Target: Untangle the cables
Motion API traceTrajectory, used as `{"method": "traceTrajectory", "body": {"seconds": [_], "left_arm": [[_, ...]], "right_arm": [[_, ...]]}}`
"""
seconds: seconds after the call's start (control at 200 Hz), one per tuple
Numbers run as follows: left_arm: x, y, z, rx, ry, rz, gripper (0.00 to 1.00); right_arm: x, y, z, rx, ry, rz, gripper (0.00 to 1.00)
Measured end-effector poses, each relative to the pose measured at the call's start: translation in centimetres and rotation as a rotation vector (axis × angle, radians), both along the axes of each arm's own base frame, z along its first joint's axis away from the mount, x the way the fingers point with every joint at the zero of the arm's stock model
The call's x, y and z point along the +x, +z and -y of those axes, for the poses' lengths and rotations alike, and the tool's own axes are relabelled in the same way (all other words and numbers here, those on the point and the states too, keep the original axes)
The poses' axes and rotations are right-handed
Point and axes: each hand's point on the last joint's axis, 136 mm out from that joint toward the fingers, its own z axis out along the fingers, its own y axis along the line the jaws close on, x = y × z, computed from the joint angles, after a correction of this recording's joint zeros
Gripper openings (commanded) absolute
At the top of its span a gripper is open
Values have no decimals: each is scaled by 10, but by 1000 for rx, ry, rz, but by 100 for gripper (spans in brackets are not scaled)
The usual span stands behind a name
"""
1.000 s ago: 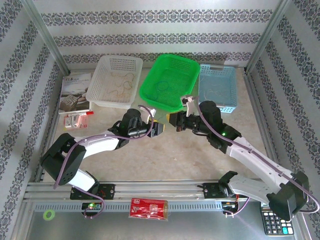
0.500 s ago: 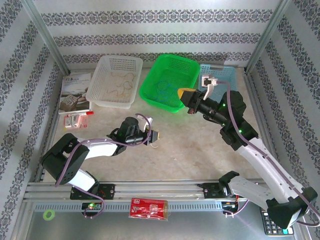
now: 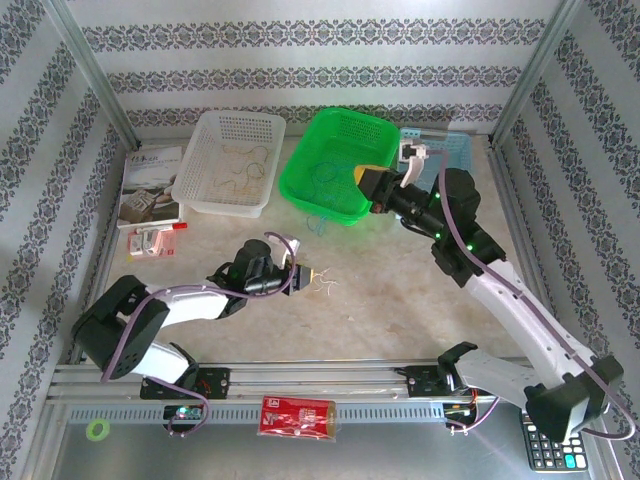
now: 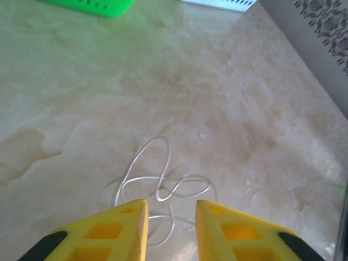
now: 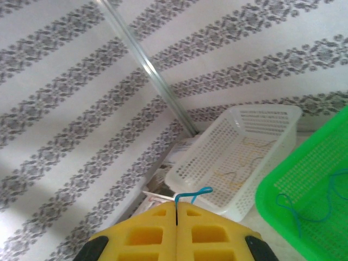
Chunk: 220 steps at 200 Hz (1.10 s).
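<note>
Bare tabletop [image 3: 390, 310] mid-scene, baskets [image 3: 345, 140] lining the rear, booklet [image 3: 150, 185] left

A lab test cell: aluminium frame [image 3: 95, 75], wallpapered panels [image 3: 320, 60], marble-look tabletop [image 3: 380, 310].

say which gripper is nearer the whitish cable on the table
Left. The left gripper hovers just over the whitish cable; the right gripper is over the green basket, pinching a blue cable.

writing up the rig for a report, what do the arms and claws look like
The left arm and right arm have white links, black joints and a thick purple cord along each. The left claw and right claw are yellow, with cut-out windows and black bases.
</note>
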Motion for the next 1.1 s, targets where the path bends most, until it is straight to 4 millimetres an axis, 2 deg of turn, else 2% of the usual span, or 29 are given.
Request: {"method": "traceTrajectory", "body": {"seconds": [0.18, 0.315, 0.43, 0.535, 0.575, 0.635, 0.754, 0.859, 0.989, 1.099], "left_arm": [[1, 25, -1, -36, 10, 53, 47], [1, 33, -4, -41, 22, 68, 55], [1, 36, -7, -38, 40, 73, 62], [2, 37, -10, -33, 56, 68, 68], [2, 38, -11, -32, 63, 68, 69], [3, 40, -13, -34, 74, 73, 72], [3, 50, -16, -45, 94, 88, 77], [4, 56, -19, -53, 109, 101, 83], [5, 56, -20, -51, 119, 104, 88], [6, 56, -21, -48, 129, 105, 93]], "right_arm": [[45, -19, 9, -54, -104, -33, 0], [92, -34, 17, -91, -176, -62, 0], [133, -54, 20, -114, -215, -106, 0], [167, -76, 17, -141, -225, -154, 36], [179, -84, 15, -152, -222, -168, 43], [192, -97, 11, -167, -212, -186, 46], [193, -121, 9, -191, -195, -245, 46], [186, -124, 8, -190, -179, -249, 46], [162, -132, 8, -201, -162, -268, 47], [135, -132, -1, -213, -126, -257, 47]]}}
